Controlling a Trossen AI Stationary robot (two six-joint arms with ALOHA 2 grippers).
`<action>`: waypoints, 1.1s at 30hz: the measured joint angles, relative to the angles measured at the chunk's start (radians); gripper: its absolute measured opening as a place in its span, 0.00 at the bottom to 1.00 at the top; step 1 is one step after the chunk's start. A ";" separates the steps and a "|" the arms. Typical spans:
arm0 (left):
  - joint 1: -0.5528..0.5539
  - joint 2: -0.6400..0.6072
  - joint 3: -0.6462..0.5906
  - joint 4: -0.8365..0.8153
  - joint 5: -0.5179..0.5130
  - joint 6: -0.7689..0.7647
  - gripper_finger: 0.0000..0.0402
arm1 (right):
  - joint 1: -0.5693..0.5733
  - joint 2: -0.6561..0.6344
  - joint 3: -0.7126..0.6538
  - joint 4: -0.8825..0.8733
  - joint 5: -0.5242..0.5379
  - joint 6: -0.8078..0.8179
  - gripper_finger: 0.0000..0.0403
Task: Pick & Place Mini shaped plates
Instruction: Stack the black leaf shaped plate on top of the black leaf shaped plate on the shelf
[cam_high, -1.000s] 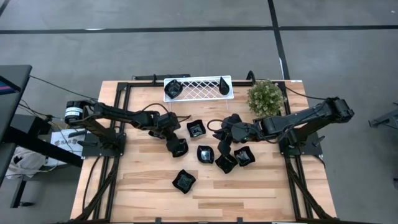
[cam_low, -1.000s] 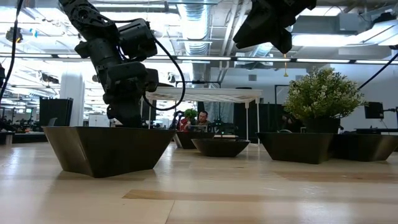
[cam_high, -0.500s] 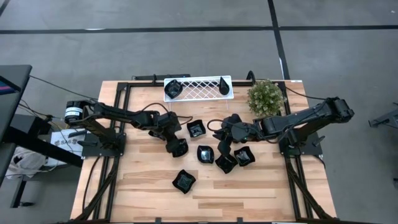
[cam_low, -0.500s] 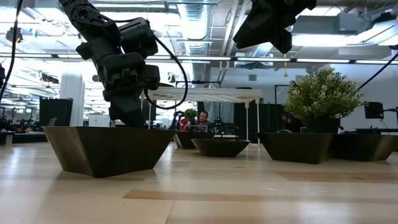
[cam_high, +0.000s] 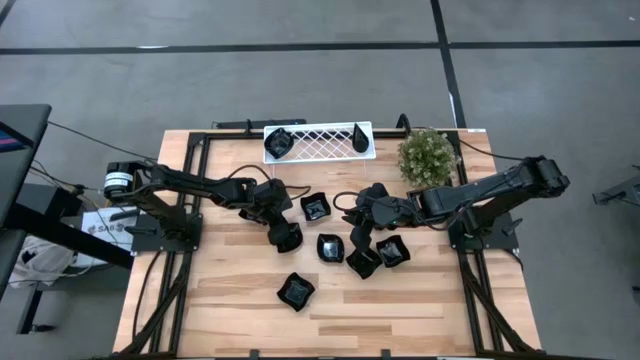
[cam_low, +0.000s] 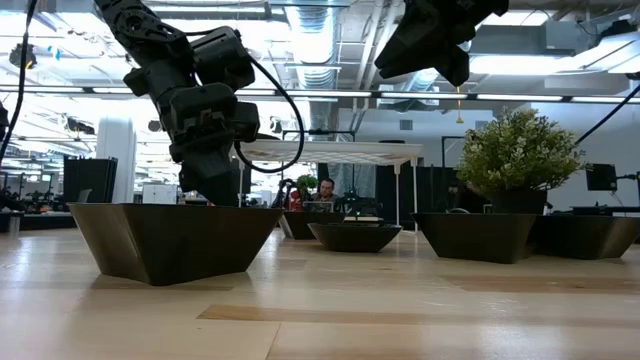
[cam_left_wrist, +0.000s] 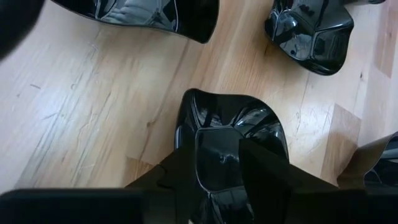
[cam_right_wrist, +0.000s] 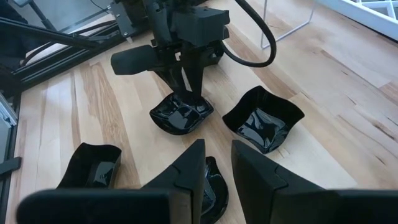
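Several glossy black mini plates lie on the wooden table: (cam_high: 315, 207), (cam_high: 330, 247), (cam_high: 362, 262), (cam_high: 392, 250), (cam_high: 296, 290). Two more sit in the white lattice tray (cam_high: 318, 150) at the far edge. My left gripper (cam_high: 281, 232) points steeply down, open, into a squarish plate (cam_left_wrist: 249, 118) that rests on the table; the right wrist view shows its fingers (cam_right_wrist: 188, 93) reaching into that plate (cam_right_wrist: 180, 117). My right gripper (cam_high: 354, 228) hangs high over the middle of the table, part open and empty. My left gripper stands with its fingers (cam_left_wrist: 264, 177) down inside the squarish plate, over its floor (cam_left_wrist: 217, 152). I cannot tell whether they touch it. My right gripper has nothing between its two fingers. It points slanting down toward the table's left. The plate below it rests on the table.
A green bushy plant (cam_high: 428, 155) stands at the far right, beside the tray. The plates cluster at the table's middle; bare wood lies along the near edge (cam_high: 400, 310). In the low view a person (cam_low: 325, 192) sits in the room beyond.
My left gripper has stayed over the squarish plate, turned a little at the wrist, and its fingers have spread wider. The plate under it rests where it was.
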 joint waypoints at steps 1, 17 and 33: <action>0.000 0.000 0.000 0.000 0.000 0.000 0.32 | 0.000 0.000 0.000 0.000 0.000 0.000 0.18; -0.004 0.000 0.000 0.000 -0.068 0.024 0.42 | 0.000 0.000 0.000 0.000 0.002 0.000 0.18; -0.020 0.000 0.000 0.007 -0.121 0.023 0.42 | 0.000 0.000 0.000 0.001 0.004 0.015 0.18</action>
